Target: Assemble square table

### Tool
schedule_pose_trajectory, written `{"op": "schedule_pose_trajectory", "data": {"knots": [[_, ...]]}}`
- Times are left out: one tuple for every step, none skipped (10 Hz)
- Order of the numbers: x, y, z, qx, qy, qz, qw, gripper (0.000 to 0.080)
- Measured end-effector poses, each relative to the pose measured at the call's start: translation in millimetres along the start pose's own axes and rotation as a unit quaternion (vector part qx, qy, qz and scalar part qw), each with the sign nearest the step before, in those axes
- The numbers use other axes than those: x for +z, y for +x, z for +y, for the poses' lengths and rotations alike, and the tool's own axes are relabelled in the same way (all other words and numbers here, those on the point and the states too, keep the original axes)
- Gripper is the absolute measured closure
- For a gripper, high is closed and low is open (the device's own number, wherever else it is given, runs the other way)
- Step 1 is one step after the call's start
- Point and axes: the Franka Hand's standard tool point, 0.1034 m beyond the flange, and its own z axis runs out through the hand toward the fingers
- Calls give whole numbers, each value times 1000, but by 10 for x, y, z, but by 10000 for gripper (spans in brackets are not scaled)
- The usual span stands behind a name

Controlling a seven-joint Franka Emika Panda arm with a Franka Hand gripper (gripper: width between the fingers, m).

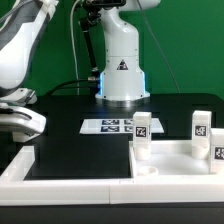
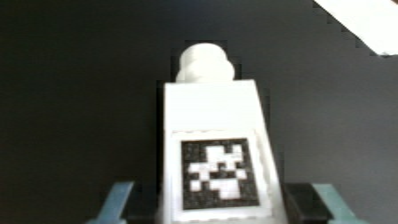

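The white square tabletop [image 1: 178,160] lies at the exterior view's right. Three white tagged legs stand upright on it: one at its left corner [image 1: 143,135], one at the back [image 1: 201,125], one at the right edge [image 1: 219,151]. A fourth leg [image 2: 214,130] shows in the wrist view, its tag facing the camera and its round peg pointing away. My gripper [image 2: 222,198] straddles this leg's near end. Both fingers are closed against its sides. In the exterior view my hand [image 1: 22,122] is low at the far left.
The marker board [image 1: 113,126] lies in front of the robot base [image 1: 122,80]. Long white border rails run along the front [image 1: 70,172] and left. A white edge [image 2: 365,25] shows in a corner of the wrist view.
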Motion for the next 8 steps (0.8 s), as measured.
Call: {"op": "schedule_pose_trajectory", "data": {"knots": [[-108,-85,-244,-3,-5,13,1000,510],[-212,-185,-452,9,-12,25,1000,510],[-324,-262,-594,-6,-17,22,1000,509],[-405,-250,-567,-12,-18,28,999,509],[-430,-147,-545,-13,-23,70,997,509],[-455,-128,-564,-17,-27,112,993,509],[-467,-142,-592,-20,-30,146,989,509],[-478,-215,-820,-2,-28,174,984,509]]}}
